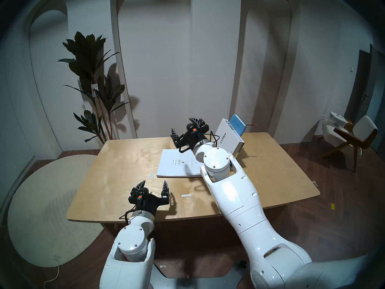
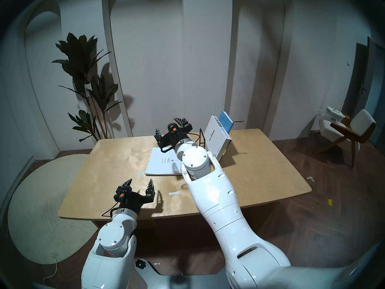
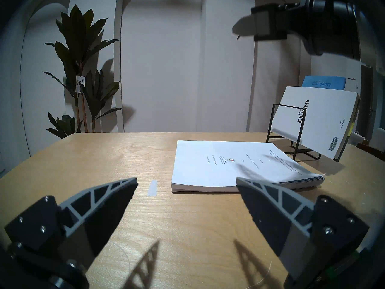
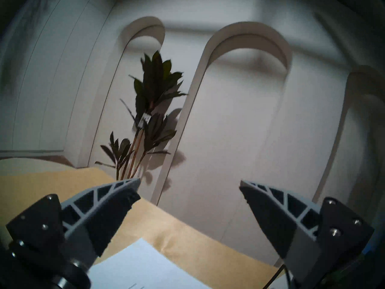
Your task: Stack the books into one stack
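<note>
A white booklet (image 1: 179, 163) lies flat just below the empty, wide-open right gripper (image 1: 186, 127); beside it the EVERO book (image 1: 229, 136) and blue notebook (image 1: 238, 123) lean in a black wire stand (image 3: 291, 134), unstacked. The next move likely calls for reaching them. The left gripper (image 1: 153, 186), also spread and empty, hovers over the wooden desk (image 1: 125, 167); arched walls and a plant (image 1: 93, 84) stand beyond.

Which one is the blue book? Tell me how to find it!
Look at the wooden table and go to its far right corner, where a black wire stand props up books. The blue notebook leans at the very back, behind the white EVERO book. It is the only blue one, and the smallest.
</note>
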Action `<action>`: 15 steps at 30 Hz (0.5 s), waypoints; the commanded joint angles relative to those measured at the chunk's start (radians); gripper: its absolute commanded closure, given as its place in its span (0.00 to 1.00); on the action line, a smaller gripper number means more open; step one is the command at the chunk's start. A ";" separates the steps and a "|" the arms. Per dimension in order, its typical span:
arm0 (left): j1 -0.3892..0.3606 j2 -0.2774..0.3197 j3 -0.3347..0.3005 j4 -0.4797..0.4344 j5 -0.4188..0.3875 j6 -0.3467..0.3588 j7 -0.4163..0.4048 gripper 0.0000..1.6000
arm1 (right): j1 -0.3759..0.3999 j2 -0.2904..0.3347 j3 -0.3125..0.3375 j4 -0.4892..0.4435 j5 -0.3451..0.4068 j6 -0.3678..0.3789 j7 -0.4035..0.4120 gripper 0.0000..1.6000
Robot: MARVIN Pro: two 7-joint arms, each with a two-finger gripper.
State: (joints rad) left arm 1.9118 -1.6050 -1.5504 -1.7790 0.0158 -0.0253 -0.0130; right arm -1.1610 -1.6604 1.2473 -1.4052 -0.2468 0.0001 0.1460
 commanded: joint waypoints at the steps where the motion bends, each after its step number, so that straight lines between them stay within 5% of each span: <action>1: -0.009 0.002 0.000 -0.016 -0.001 -0.005 0.000 0.00 | -0.021 0.005 0.036 -0.120 0.021 -0.080 -0.038 0.00; 15: -0.011 0.002 0.000 -0.009 0.000 -0.005 0.000 0.00 | -0.155 0.039 0.101 -0.285 0.038 -0.158 -0.108 0.00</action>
State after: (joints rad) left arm 1.9110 -1.6050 -1.5508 -1.7728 0.0166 -0.0253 -0.0132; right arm -1.2502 -1.6326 1.3289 -1.5933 -0.2118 -0.1108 0.0686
